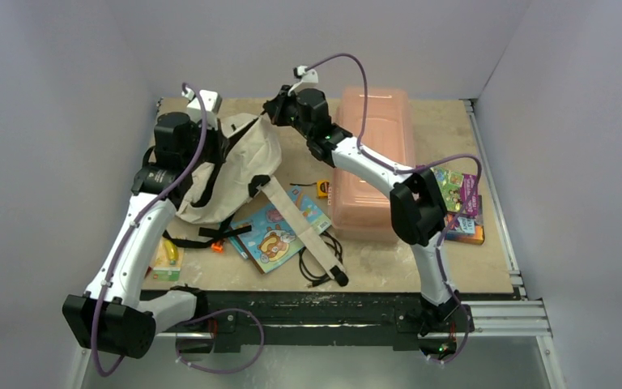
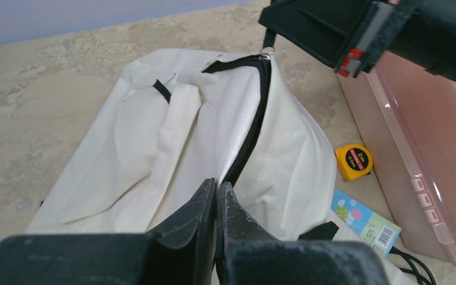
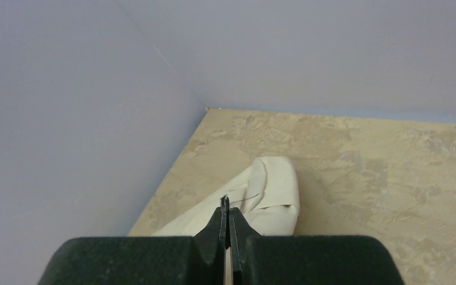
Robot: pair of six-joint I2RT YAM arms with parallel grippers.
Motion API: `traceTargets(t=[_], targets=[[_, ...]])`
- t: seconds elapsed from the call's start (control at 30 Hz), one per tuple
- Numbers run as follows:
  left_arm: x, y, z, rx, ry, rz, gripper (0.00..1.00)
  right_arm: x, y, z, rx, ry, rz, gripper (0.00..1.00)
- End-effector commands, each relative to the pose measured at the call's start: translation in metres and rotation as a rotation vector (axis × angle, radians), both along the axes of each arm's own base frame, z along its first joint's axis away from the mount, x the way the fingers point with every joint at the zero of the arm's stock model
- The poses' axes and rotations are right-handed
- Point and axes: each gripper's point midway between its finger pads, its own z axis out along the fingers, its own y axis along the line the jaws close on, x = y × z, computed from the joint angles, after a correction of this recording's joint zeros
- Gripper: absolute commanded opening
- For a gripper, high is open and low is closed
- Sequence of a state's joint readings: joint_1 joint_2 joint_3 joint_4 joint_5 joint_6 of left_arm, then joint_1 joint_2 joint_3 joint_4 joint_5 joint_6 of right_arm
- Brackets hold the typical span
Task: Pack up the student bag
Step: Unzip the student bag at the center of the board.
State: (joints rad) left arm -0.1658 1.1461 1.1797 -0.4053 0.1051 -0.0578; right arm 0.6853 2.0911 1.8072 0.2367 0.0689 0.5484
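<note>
The student bag, cream fabric with a black zipper, lies at the back left of the table. My left gripper is shut on the bag's fabric right at the zipper line, near the bag's middle; in the top view it sits over the bag's left part. My right gripper is shut on the thin black zipper pull at the bag's far top corner and holds that corner lifted; it also shows in the top view. The bag lies below it.
A translucent pink plastic box stands right of the bag. A yellow tape measure, a children's book, the bag's beige strap and a black cable lie in front. Colourful boxes lie at the right.
</note>
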Motion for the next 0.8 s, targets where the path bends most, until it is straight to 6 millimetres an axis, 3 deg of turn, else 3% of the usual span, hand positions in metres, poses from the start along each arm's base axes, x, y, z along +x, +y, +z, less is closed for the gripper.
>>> traceTargets(t=[0.0,0.03,0.2,0.5,0.67,0.77], targets=[[-0.005,-0.001,0.035,-0.010,-0.138,-0.030,0.00,0.058,-0.029,-0.020,-0.120,-0.057,-0.177,0.00],[-0.006,0.000,0.040,-0.011,-0.156,-0.026,0.00,0.067,-0.028,-0.021,-0.128,-0.059,-0.191,0.00],[-0.010,0.009,0.049,0.010,-0.221,0.012,0.00,0.100,-0.031,-0.059,-0.163,-0.033,-0.220,0.00],[0.006,0.003,0.037,-0.094,-0.152,-0.045,0.00,0.136,-0.011,-0.079,-0.114,-0.114,-0.198,0.00],[0.022,0.009,0.022,-0.187,-0.086,-0.058,0.00,0.134,-0.012,-0.071,-0.123,-0.111,-0.196,0.00],[0.030,0.005,0.016,-0.229,-0.055,-0.071,0.00,0.116,-0.020,-0.045,-0.158,-0.085,-0.169,0.17]])
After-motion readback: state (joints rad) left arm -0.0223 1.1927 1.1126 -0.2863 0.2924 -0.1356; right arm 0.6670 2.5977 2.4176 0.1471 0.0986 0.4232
